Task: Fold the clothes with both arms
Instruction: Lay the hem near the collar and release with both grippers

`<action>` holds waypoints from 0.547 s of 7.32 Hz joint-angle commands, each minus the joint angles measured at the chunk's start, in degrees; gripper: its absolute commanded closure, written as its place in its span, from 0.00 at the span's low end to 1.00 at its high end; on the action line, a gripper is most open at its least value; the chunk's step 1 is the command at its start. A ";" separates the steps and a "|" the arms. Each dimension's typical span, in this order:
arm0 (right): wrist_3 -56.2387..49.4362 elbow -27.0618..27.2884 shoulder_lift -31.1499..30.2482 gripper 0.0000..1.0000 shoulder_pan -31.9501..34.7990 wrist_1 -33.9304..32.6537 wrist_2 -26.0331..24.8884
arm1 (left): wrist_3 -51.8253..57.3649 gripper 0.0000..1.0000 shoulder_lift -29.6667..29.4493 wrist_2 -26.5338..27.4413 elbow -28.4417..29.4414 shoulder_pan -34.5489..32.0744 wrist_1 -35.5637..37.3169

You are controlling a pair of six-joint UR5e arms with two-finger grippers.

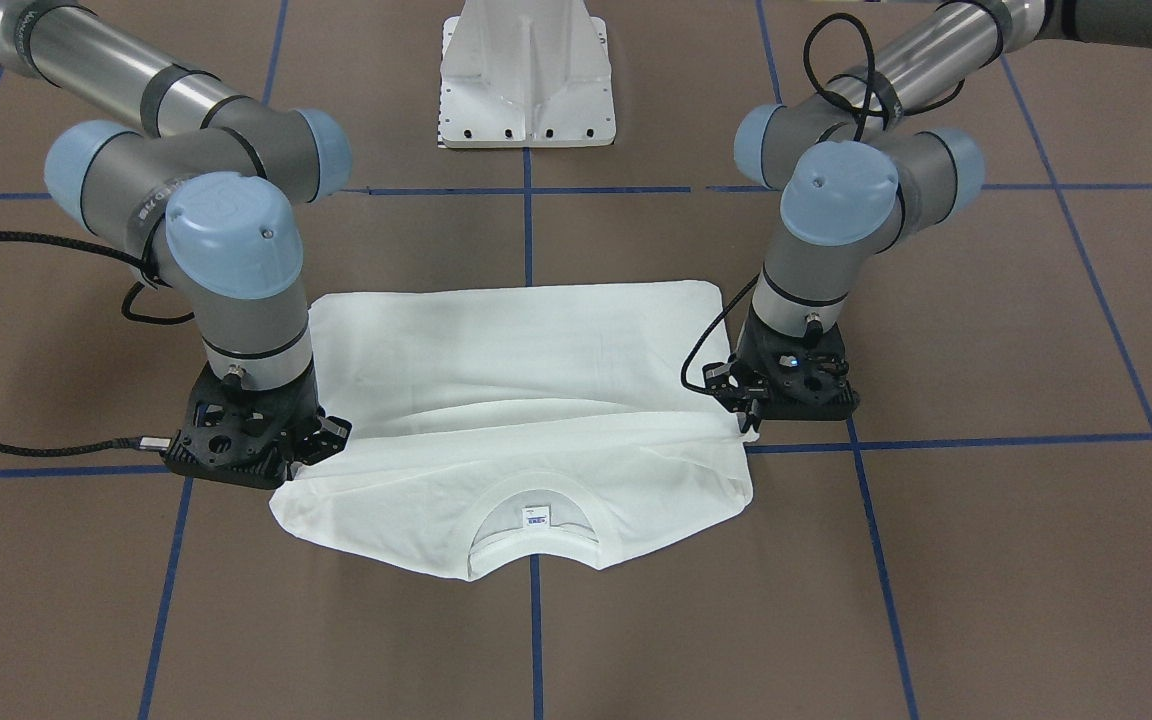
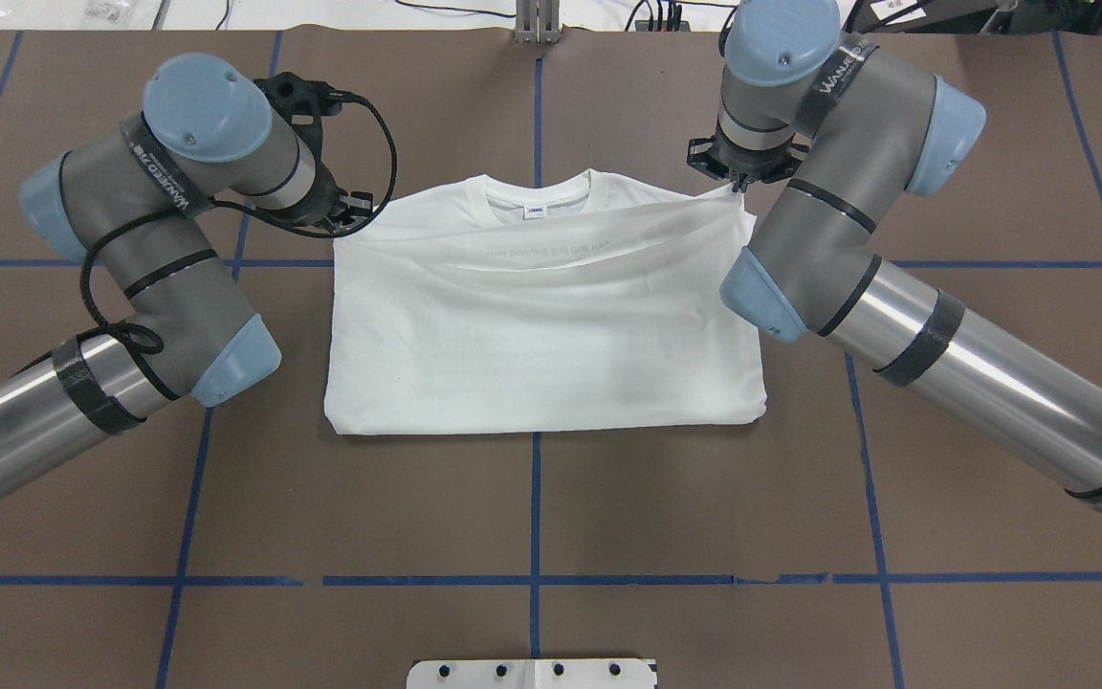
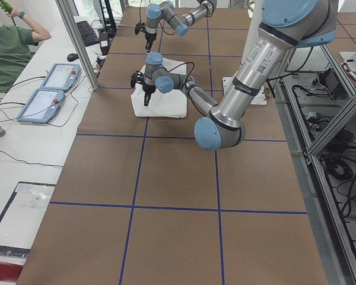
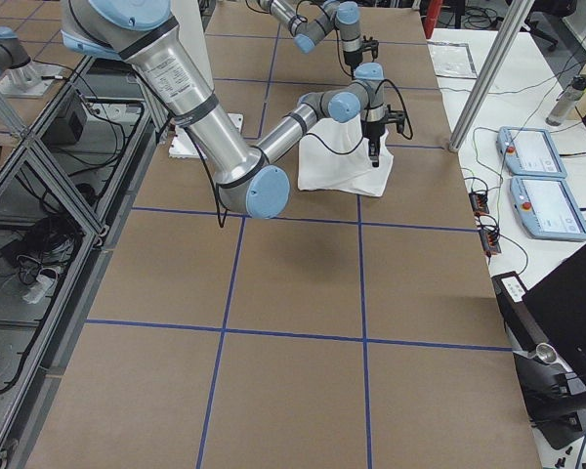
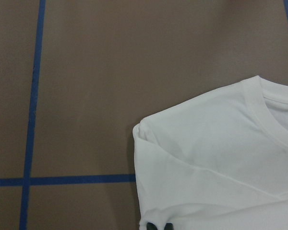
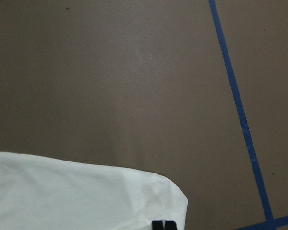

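Note:
The white T-shirt [image 2: 541,325] lies on the brown table, folded into a rectangle, with its ribbed collar [image 1: 534,540] and neck label [image 1: 534,518] on the far side from me. Faint printed text [image 2: 551,251] shows through the upper layer. My left gripper [image 2: 360,212] is shut on the upper layer's edge at the shirt's left shoulder; it also shows in the front view [image 1: 748,420] and the left wrist view [image 5: 158,226]. My right gripper [image 2: 735,187] is shut on the same edge at the right shoulder, seen too in the front view [image 1: 331,440] and the right wrist view [image 6: 163,224].
My white pedestal base [image 1: 526,75] stands behind the shirt on my side. Blue tape lines [image 2: 537,579] grid the table. A person in green [image 3: 12,47] and two teach pendants [image 3: 47,89] are at the side bench beyond the far edge.

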 commanded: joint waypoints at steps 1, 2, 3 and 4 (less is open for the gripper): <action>-0.78 -4.58 0.10 1.00 -0.45 4.18 -0.26 | 0.08 1.00 -0.68 0.02 3.09 0.00 -2.08; -0.87 -4.85 0.10 1.00 -0.45 4.28 -0.26 | 0.08 1.00 -0.77 0.02 3.09 0.00 -2.17; -1.05 -5.11 -0.33 1.00 -0.36 4.45 -0.26 | 0.08 1.00 -0.77 0.02 3.09 -0.09 -2.08; -1.05 -5.37 -0.08 1.00 -0.36 4.46 -0.18 | 0.16 1.00 -0.68 0.02 3.09 -0.18 -2.08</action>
